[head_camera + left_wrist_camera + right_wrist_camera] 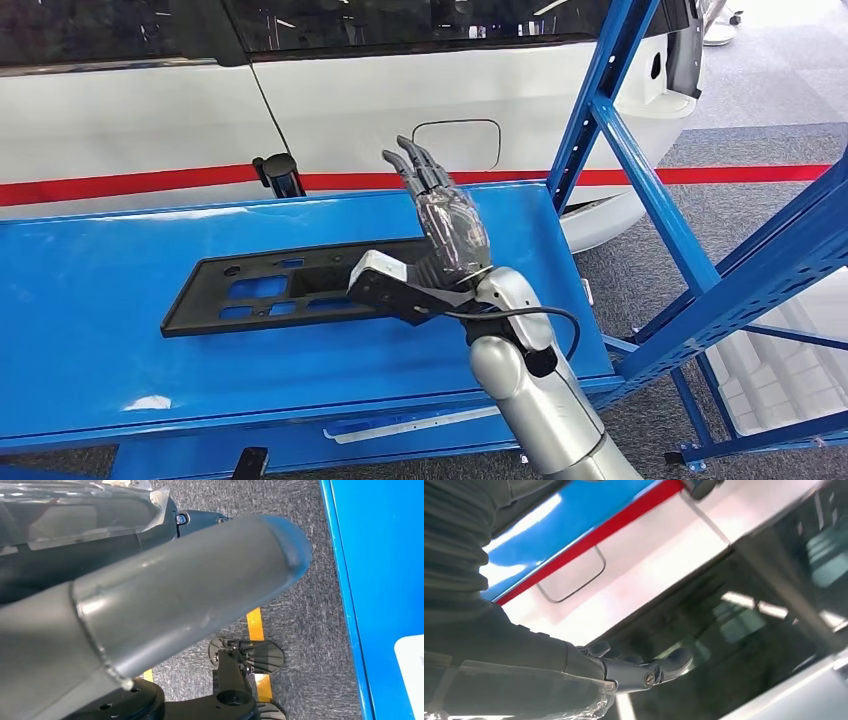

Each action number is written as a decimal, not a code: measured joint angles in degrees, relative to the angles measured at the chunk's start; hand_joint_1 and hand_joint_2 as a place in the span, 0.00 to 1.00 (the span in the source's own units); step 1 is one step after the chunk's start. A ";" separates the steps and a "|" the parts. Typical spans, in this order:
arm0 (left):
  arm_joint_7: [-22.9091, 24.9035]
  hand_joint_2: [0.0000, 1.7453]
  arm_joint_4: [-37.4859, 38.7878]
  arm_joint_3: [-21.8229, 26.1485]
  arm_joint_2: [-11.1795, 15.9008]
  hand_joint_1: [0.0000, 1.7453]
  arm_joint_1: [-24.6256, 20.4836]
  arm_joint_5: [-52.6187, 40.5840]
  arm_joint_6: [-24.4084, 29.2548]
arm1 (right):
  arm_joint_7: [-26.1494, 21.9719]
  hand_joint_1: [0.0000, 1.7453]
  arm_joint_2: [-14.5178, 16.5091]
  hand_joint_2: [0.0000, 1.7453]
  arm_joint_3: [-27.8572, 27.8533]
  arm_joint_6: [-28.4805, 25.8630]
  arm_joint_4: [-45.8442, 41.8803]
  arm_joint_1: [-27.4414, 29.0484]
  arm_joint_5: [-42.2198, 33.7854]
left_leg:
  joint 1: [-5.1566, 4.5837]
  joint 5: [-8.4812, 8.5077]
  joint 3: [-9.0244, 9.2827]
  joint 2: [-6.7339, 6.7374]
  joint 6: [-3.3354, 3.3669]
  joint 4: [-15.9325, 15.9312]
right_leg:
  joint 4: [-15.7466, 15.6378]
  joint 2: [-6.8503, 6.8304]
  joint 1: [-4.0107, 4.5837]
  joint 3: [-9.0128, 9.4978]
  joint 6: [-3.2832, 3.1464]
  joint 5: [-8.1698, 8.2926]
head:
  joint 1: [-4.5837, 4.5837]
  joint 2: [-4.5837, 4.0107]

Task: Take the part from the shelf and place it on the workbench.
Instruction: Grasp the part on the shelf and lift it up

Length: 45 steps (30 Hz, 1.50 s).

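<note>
1. Part (300, 288): one flat black plastic panel with several cut-outs, lying flat on the blue shelf (90, 300), long side running across the surface. It is still on the shelf (700, 260). Judged: the part has not yet been picked up.

2. Right hand (450, 225): raised above the right end of the part, fingers extended and slightly spread, pointing up and away toward the white car (350, 110). It holds nothing. The right wrist view agrees: fingers straight, nothing between them.

3. Left hand (165, 605): hangs beside the shelf edge over grey carpet; its thick thumb blocks most of the wrist view. Cannot tell whether its fingers are apart or curled.

4. Step in hand, judged: bringing the right hand down onto the part. To do it well, come straight down, so the wrist camera housing near the part's end does not catch and drag it. Check the part lies fully on the shelf with no end overhanging.

5. Risk, judged: the blue shelf upright stands close on the right; swing the elbow back with care.

6. Count: part 1; shelf frame 1; car 1; robot hands 2.
</note>
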 joint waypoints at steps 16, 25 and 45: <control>0.08 0.00 0.00 0.41 -0.16 0.00 0.39 -0.74 0.50 | -0.25 0.00 0.14 1.00 9.54 4.74 8.04 0.52 -3.36 | 0.00 0.00 -0.01 -0.01 0.00 0.00 | 0.00 0.00 0.01 0.02 0.00 0.00 | 0.01 0.00; 1.21 0.00 0.00 0.38 -0.43 0.00 0.26 -2.09 0.48 | 0.28 0.00 -0.61 1.00 12.32 4.96 14.45 2.30 -4.18 | 0.00 0.00 -0.01 -0.01 0.00 0.00 | -0.01 0.00 0.01 0.01 0.00 -0.01 | 0.01 0.00; 1.18 0.00 0.00 0.39 -0.57 0.00 -0.02 -3.94 0.44 | 29.06 0.00 -0.26 1.00 16.14 -23.64 34.44 -4.65 34.69 | -0.04 0.05 0.11 -0.01 0.08 0.01 | -0.01 0.00 0.00 0.14 0.01 0.02 | 0.01 0.00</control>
